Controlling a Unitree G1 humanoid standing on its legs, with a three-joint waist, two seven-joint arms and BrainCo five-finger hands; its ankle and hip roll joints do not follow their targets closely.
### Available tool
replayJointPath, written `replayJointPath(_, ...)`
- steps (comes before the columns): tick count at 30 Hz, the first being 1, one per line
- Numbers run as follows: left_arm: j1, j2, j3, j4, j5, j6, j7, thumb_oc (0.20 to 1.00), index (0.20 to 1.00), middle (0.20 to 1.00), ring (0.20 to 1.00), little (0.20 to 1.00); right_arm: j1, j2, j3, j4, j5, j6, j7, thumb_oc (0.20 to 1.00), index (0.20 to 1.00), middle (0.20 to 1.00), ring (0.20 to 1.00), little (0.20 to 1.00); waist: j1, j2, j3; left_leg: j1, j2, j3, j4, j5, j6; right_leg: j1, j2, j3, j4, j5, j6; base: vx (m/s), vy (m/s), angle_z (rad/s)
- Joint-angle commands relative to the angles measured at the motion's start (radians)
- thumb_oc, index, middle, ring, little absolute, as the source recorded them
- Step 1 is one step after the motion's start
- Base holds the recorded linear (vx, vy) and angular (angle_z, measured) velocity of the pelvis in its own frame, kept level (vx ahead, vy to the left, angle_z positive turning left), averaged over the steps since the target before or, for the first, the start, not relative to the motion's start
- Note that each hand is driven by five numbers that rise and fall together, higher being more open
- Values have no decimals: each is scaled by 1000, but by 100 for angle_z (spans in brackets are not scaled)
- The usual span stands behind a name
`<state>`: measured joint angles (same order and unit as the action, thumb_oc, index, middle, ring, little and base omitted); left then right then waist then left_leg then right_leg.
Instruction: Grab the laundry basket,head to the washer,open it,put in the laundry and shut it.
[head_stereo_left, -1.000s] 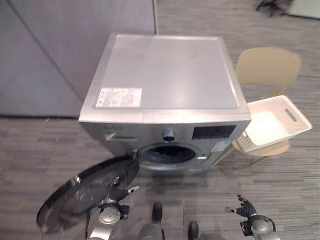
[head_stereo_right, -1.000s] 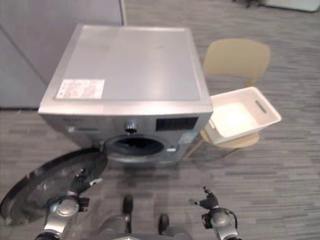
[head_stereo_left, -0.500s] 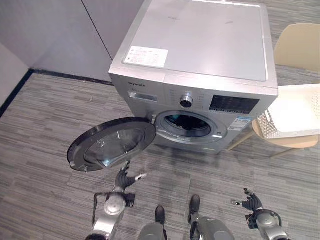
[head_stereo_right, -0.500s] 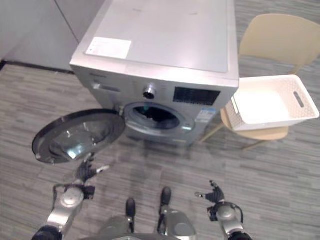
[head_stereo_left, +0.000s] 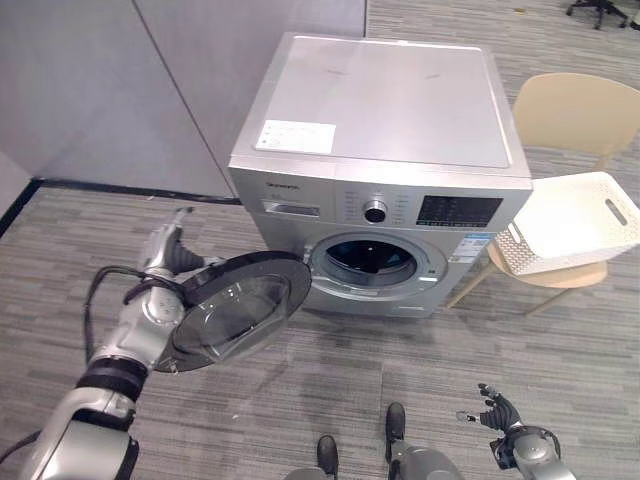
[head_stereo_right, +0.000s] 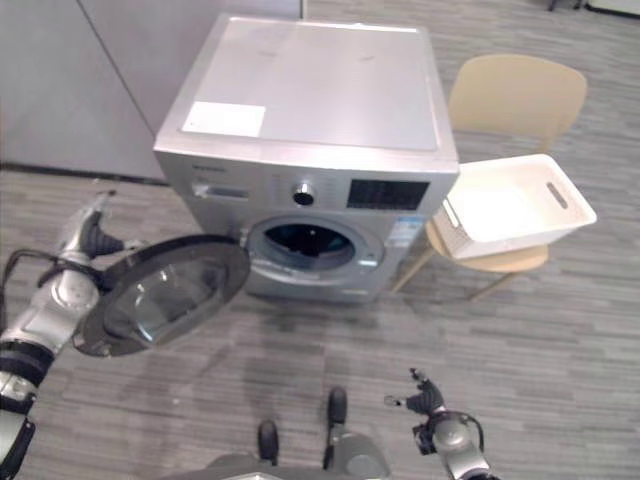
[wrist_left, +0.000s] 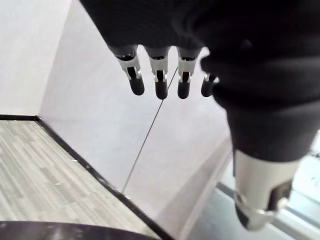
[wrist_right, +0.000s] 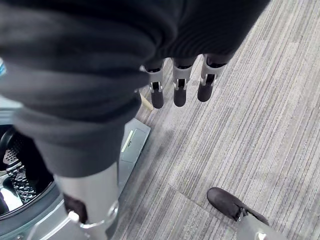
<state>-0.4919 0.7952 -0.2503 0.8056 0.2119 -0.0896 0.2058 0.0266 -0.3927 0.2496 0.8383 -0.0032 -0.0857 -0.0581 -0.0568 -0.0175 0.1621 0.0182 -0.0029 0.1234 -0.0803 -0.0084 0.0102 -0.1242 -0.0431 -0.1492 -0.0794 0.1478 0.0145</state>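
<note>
**Door open, basket empty, closing left to do**

Grey plank flooring runs under a silver washer (head_stereo_left: 385, 160) that stands against a grey wall panel (head_stereo_left: 150, 90). You have the round door (head_stereo_left: 240, 310) swung wide out to the robot's left, and the drum opening (head_stereo_left: 368, 262) is bare to view. Your left hand (head_stereo_left: 172, 257) sits behind the door's far edge with its fingers (wrist_left: 159, 75) straight and relaxed, holding nothing; whether they touch the door you cannot tell. Your right hand (head_stereo_left: 497, 412) hangs low over the floor, well apart from the machine, fingers (wrist_right: 179, 82) loosely spread and empty.

The white laundry basket (head_stereo_left: 575, 222) rests on a tan chair (head_stereo_left: 575, 115) just beside the washer's right side, and it looks empty. No laundry shows in either hand; something dark and pale lies inside the drum in the right wrist view, but you cannot tell what it is. By that reading the loading is likely done and shutting the door is what remains.

Nothing stands between door and opening; the chair and basket lie clear of the swing.
</note>
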Motion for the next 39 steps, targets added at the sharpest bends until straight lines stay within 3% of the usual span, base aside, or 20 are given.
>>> replayJointPath(1,-83,59,-13,158,-37,12,12,1000,1000,1000,1000,1000,-21,-28,14,-1,-38,-12,7,1000,1000,1000,1000,1000,-8,-42,-17,-126,0,-4,35,-20,-15,8,-36,48,90,-176,127,-88,50,-25)
replayJointPath(3,-133,66,-31,316,-40,25,-13,1000,1000,1000,1000,1000,-40,-30,41,9,-37,-10,11,1000,1000,1000,1000,1000,-12,-70,0,-184,11,-3,49,-13,-14,-42,-32,51,94,-160,128,-98,39,-10)
replayJointPath(7,-97,19,4,369,-70,29,-16,1000,1000,1000,1000,1000,-57,-14,59,25,-36,-7,6,1000,1000,1000,1000,1000,-7,-100,20,-227,21,-3,78,-15,-14,-70,-31,52,94,-145,130,-27,-3,-9)
replayJointPath(13,98,-140,55,191,-129,5,-11,1000,1000,1000,1000,1000,-57,17,50,29,-53,-3,-10,1000,1000,1000,1000,1000,19,-106,24,-210,18,-3,85,-30,-10,-53,-35,53,94,-154,125,6,-3,0)
replayJointPath(15,336,-309,105,-123,-240,-15,-44,1000,1000,1000,1000,1000,-43,35,8,-6,-72,7,-15,1000,1000,1000,1000,1000,45,-86,17,-170,4,-11,73,-35,-6,-19,-34,49,91,-173,112,67,-18,1)
replayJointPath(17,494,-394,68,-356,-302,-21,-137,1000,1000,1000,1000,1000,-30,46,-26,-37,-90,20,-12,1000,1000,1000,1000,1000,55,-61,11,-134,-6,-20,52,-31,-4,12,-33,44,89,-191,104,73,-64,22)
replayJointPath(20,483,-432,-40,-493,-317,-30,-195,1000,1000,1000,1000,1000,-21,51,-28,-58,-91,18,-18,1000,1000,1000,1000,1000,39,-29,14,-108,-9,-18,35,-24,-7,29,-33,43,87,-197,101,33,-96,23)
replayJointPath(23,272,-475,-128,-461,-276,-32,-120,1000,1000,1000,1000,1000,-24,32,-8,-60,-87,19,-41,1000,1000,1000,1000,1000,-12,-2,26,-116,-6,20,17,-15,-9,-4,-30,72,78,-182,106,-47,1,-23)
replayJointPath(26,-63,-435,-146,-148,-238,-15,50,1000,1000,1000,1000,1000,-57,-15,35,-64,-90,23,-62,1000,1000,1000,1000,1000,-82,12,32,-189,5,83,-6,14,-11,-128,-17,144,83,-146,113,-76,81,-76)
replayJointPath(29,-332,-303,-166,181,-259,-9,78,1000,1000,1000,1000,1000,-64,-52,52,-54,-58,12,-76,1000,1000,1000,1000,1000,-127,17,43,-266,16,102,-7,35,-24,-207,-20,160,75,-116,120,-32,6,-110)
replayJointPath(33,-316,-306,-166,169,-252,-21,71,1000,1000,1000,1000,1000,-46,-36,50,-25,-41,-4,-79,1000,1000,1000,1000,1000,-125,23,47,-270,14,85,-7,40,-29,-209,-25,147,74,-118,116,16,-16,-2)
replayJointPath(39,-10,-374,-108,-118,-242,-35,37,1000,1000,1000,1000,1000,-26,-4,25,-26,-46,-6,-79,1000,1000,1000,1000,1000,-82,23,28,-216,6,57,-7,28,-29,-130,-15,116,69,-147,105,31,-38,21)
